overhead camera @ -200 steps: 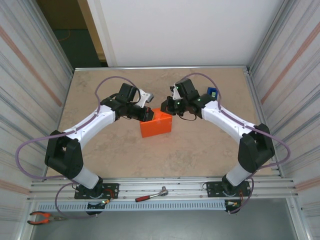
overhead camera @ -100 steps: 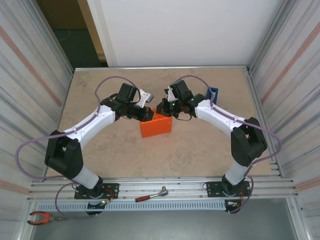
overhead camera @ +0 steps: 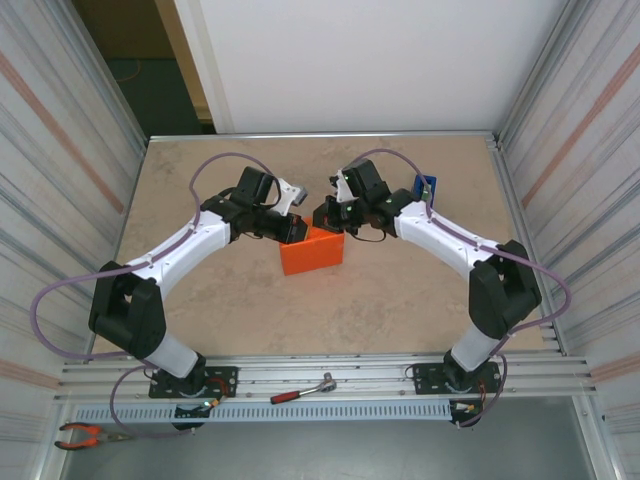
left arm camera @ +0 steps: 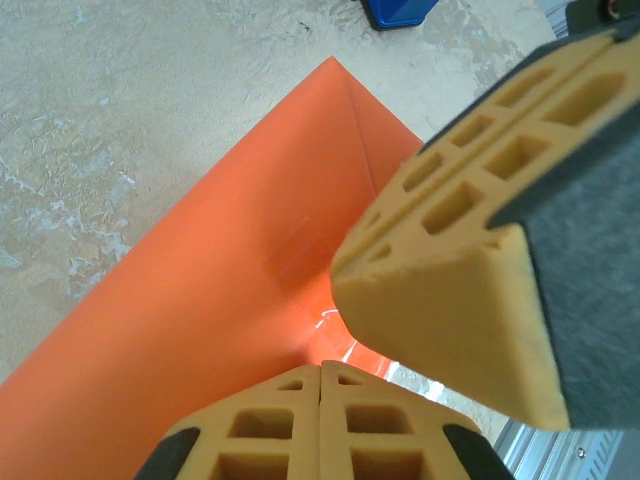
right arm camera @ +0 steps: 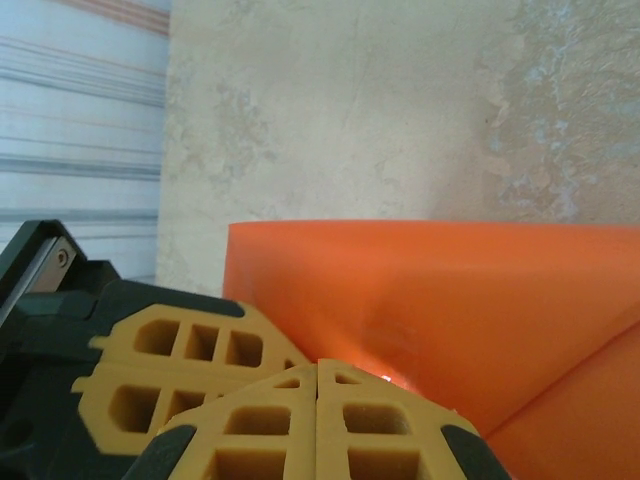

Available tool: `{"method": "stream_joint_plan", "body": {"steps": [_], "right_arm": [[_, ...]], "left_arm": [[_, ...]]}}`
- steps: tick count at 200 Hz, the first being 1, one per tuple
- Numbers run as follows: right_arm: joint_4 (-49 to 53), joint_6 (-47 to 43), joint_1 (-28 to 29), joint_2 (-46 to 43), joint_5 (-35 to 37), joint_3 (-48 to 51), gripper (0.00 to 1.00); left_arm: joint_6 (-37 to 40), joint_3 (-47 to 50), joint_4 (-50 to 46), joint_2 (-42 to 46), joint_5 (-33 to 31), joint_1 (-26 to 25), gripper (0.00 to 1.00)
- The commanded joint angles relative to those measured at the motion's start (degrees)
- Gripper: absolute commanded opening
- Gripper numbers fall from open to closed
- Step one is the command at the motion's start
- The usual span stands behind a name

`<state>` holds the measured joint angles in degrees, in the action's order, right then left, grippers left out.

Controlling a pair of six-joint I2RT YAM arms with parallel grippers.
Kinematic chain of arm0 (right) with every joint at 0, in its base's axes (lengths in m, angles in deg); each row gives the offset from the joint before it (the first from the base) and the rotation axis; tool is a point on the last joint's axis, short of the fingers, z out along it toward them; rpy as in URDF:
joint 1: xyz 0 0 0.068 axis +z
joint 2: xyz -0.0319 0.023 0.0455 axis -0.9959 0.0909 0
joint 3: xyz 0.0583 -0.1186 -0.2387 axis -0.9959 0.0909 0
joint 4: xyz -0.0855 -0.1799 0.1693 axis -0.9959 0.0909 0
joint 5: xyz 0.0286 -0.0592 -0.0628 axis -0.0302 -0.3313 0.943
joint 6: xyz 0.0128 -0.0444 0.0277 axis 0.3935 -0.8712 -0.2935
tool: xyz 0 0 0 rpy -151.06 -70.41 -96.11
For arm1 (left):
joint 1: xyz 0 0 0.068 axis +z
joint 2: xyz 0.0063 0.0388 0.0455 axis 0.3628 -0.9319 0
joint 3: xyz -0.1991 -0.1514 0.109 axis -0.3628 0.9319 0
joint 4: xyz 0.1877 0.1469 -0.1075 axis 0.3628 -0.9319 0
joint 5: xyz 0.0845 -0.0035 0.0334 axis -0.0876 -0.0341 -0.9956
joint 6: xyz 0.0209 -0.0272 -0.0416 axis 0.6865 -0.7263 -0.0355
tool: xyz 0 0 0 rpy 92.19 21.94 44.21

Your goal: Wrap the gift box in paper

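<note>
The orange paper (overhead camera: 313, 253) is folded into a box-shaped parcel at the middle of the table, and the gift box is hidden inside it. My left gripper (overhead camera: 296, 232) is shut, its tips against the parcel's back left top edge. My right gripper (overhead camera: 326, 218) is also shut and meets it from the right at the same edge. In the left wrist view the shut gripper (left arm camera: 322, 366) touches the paper (left arm camera: 220, 270), with the right gripper's fingers (left arm camera: 450, 290) just above. In the right wrist view the shut gripper (right arm camera: 317, 364) rests on the paper (right arm camera: 450, 290) beside the left gripper's fingers (right arm camera: 180, 360).
A blue tape dispenser (overhead camera: 424, 187) stands at the back right, behind the right arm, and also shows in the left wrist view (left arm camera: 400, 10). A ratchet wrench (overhead camera: 303, 390) lies on the front rail and pliers (overhead camera: 85, 435) at the front left. Ribbed walls close both sides.
The right gripper has shifted a little left, closer to the left gripper, and its elbow has swung. The left arm and the parcel have barely moved.
</note>
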<state>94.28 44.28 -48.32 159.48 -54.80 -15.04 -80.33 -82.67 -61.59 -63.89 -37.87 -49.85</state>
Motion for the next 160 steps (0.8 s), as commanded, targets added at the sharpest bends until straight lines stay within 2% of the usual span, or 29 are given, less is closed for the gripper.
{"method": "stream_joint_plan", "body": {"steps": [1,160], "right_arm": [[-0.8,1.2,0.7,-1.4,-0.6,2.5,0.00],[-3.3,1.7,2.1,-5.9,-0.6,10.1,0.00]], "left_arm": [[1.3,2.4,-3.8,-1.0,-2.7,-0.2,0.00],[1.3,2.6,-3.7,-1.1,-2.7,-0.1,0.00]]}}
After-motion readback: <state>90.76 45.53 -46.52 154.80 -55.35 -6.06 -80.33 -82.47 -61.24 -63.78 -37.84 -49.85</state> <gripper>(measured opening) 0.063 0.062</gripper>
